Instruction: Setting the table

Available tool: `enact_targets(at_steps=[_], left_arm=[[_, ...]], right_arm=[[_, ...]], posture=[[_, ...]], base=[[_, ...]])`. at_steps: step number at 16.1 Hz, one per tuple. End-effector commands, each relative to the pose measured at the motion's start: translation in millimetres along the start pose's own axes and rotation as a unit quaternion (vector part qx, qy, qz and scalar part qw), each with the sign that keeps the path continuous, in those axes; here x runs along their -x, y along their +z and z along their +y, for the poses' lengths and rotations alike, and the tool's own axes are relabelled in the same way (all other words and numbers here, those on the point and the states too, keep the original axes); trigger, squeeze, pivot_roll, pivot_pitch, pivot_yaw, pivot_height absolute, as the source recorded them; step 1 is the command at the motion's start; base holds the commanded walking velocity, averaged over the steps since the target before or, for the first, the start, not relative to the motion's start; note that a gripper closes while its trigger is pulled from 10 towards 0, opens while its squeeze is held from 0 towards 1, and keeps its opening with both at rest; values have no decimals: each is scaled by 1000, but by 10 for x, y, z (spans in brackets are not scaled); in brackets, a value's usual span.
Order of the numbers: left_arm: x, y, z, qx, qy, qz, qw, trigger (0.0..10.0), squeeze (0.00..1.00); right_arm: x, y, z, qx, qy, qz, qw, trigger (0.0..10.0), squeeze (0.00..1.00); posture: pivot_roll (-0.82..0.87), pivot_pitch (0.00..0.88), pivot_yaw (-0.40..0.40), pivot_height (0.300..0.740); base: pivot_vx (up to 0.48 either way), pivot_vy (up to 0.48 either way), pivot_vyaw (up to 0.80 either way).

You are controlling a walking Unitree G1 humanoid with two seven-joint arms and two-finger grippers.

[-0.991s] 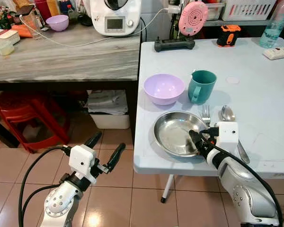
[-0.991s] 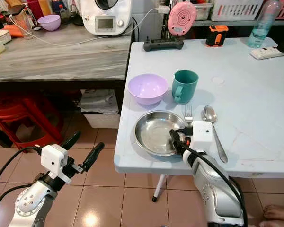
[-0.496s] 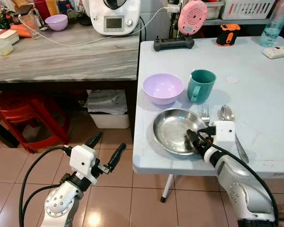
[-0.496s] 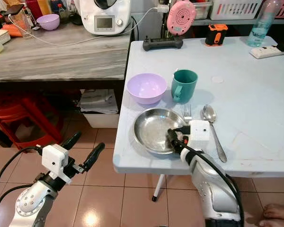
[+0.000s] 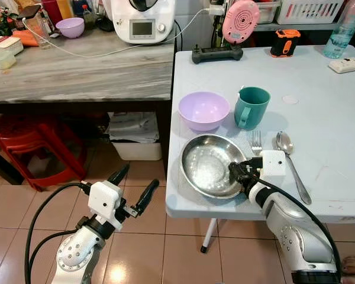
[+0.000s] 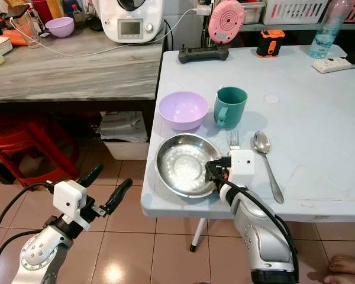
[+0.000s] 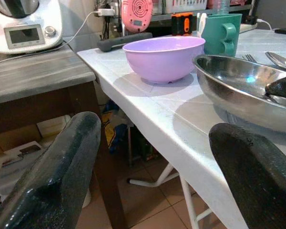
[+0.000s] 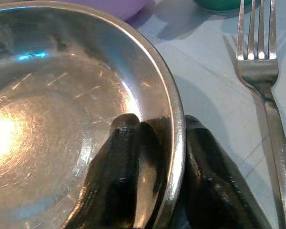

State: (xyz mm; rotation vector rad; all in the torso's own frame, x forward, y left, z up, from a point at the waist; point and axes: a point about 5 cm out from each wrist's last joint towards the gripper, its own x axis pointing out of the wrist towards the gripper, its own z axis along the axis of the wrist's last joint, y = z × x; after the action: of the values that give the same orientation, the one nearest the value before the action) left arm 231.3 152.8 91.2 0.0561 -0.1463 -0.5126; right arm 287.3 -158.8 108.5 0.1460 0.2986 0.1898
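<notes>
**Steel plate pinched at its rim, right side**

Pale blue-white square table (image 5: 337, 106) carries the setting; a grey wood-grain counter (image 5: 77, 71) stands just beside it on the robot's left.

Round stainless-steel plate (image 5: 208, 165) lies near the table's front edge. Right gripper (image 5: 239, 173) is clamped on the plate's rim on the fork side: in the right wrist view one black finger (image 8: 117, 176) sits inside the dish, the other outside on the tabletop, with the rim running between the jaws.

Lilac plastic bowl (image 5: 204, 110) stands beyond the jaws, past the plate's far rim, close to it but apart. Teal handled mug (image 5: 251, 107) stands upright just beside the bowl, also beyond the jaws.

Steel fork (image 5: 256, 141) lies just outside the outer finger, tines pointing away from the robot. Steel spoon (image 5: 291, 163) lies parallel on the fork's far side, bowl end away.

Left gripper (image 5: 133, 186) hangs off the table above the tiled floor (image 5: 142, 248), jaws spread wide and grasping nothing; the left wrist view looks between its fingers (image 7: 62, 176) toward the table edge, bowl and plate.
</notes>
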Motion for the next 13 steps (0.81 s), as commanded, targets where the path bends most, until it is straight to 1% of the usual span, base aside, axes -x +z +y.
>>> enact_targets(at_steps=[1,2,5,6,7,8,9,11,13], left_arm=[[10,15,-1,-6,-6,1,1000,10000,0],[9,18,-4,-6,-9,0,1000,10000,0],[2,64,-29,-4,-26,-18,999,10000,0],[1,73,-31,-4,-27,-21,999,10000,0],[-2,99,-36,-4,-32,-25,999,10000,0],[-13,118,-54,5,-47,-30,998,10000,0],[-21,136,-73,12,-62,-31,998,10000,0],[-19,159,-85,13,-79,-32,996,10000,0],[2,149,-89,14,-95,-25,995,10000,0]], right_arm=[[-7,-70,4,-12,-1,15,1000,0,0],[-8,-74,4,-20,-2,16,1000,0,0],[-1,-111,9,-62,-14,25,998,0,0],[-2,-113,7,-66,-16,26,997,0,0],[-6,-115,-1,-76,-22,27,997,0,0],[-18,-110,-44,-86,-37,27,995,0,0],[-26,-100,-72,-92,-45,26,994,275,0],[-33,-81,-93,-96,-51,25,994,0,0],[-37,-64,-107,-102,-57,23,993,0,0]], posture=[[-77,97,58,740],[-77,97,58,740],[-76,98,58,740],[-76,98,58,740],[-76,98,58,740],[-75,93,55,740],[-74,91,54,740],[-74,89,51,740],[-75,89,50,740]], base=[[0,0,0],[0,0,0],[0,0,0],[0,0,0],[0,0,0],[0,0,0],[0,0,0],[0,0,0],[0,0,0]])
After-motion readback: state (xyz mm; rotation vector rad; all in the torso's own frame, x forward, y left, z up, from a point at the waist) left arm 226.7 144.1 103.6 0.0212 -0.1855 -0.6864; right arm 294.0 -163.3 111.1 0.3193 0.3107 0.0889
